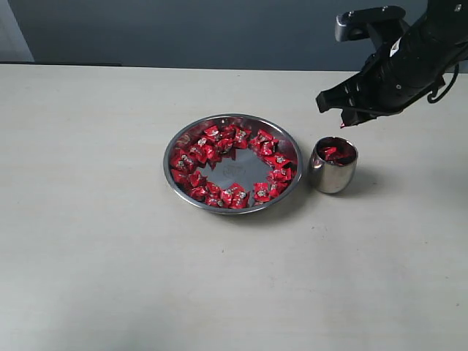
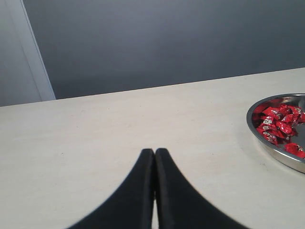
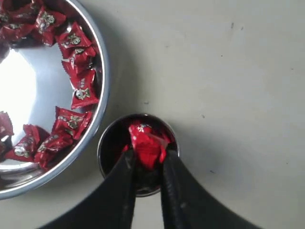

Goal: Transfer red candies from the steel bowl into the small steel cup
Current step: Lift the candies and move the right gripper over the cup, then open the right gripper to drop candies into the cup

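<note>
Steel bowl (image 1: 245, 170), wide and shallow, sits near the middle of the table (image 1: 110, 256). Red candies (image 1: 191, 155) lie in a rough ring against its inner wall; the centre of the dish is bare and mirror-bright. Wrappers are crinkled, each with a small pale mark.

Small steel cup (image 1: 333, 175) stands upright just beside the bowl on the right-arm side, not touching it in the exterior view. Several red candies are inside it, piled close to the rim.

Right gripper (image 3: 147, 155) hangs directly over the cup mouth. Its fingers (image 3: 125, 181) are narrowed onto one red candy (image 3: 145, 140), pinched at the tips above the candies already in the cup.

Left gripper (image 2: 154, 155): fingers pressed together, nothing between them, well above bare table. The bowl's edge and some candies show in its wrist view. This gripper is outside the exterior view.

Table is pale beige, matte, faintly speckled. Behind it is a plain dark grey-blue wall (image 1: 183, 29), with a pale vertical panel (image 1: 11, 29) at one end.
</note>
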Robot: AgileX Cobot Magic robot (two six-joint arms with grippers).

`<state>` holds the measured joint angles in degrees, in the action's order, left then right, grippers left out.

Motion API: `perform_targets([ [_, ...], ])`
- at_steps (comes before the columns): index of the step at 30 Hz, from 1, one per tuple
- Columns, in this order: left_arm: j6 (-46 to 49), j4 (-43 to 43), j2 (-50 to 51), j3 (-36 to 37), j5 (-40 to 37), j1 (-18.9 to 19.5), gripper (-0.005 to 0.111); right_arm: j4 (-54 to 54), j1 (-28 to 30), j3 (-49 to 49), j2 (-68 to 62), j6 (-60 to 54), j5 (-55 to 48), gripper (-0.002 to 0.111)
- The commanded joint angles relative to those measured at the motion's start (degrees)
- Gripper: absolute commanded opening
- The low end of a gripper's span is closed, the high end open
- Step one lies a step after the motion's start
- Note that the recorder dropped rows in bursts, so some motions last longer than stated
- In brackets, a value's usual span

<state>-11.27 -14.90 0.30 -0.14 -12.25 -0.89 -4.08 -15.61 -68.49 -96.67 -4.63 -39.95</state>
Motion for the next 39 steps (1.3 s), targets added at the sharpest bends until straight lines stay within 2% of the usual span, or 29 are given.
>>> perform_targets([
  [1,-0.21,0.23,-0.30,0.14,0.33,-0.37,0.000,-0.76,0.22,0.20,-1.51,-2.21,-0.01,-0.001],
  [3,-0.21,0.23,-0.30,0.14,0.33,-0.37,0.000,-0.76,0.22,0.20,-2.08,-3.04,-0.43,0.000],
  [8,-0.21,0.23,-0.30,0.14,0.33,-0.37,0.000,-0.76,0.22,0.20,-2.79,-3.47,-0.69,0.021],
  [10,-0.21,0.23,-0.30,0.14,0.33,-0.37,0.000,-0.76,0.22,0.20,-2.79,-3.47,-0.69,0.026],
  [32,-0.21,0.23,-0.30,0.14,0.33,-0.37,0.000,-0.98,0.22,0.20,-2.79,-4.98,-0.18,0.028],
  [36,-0.21,0.23,-0.30,0.14,0.33,-0.37,0.000,-0.98,0.22,0.20,-2.79,-4.98,0.11,0.047],
  [39,-0.21,0.23,-0.30,0.14,0.33,-0.37,0.000,-0.98,0.22,0.20,-2.79,-4.98,0.13,0.054],
])
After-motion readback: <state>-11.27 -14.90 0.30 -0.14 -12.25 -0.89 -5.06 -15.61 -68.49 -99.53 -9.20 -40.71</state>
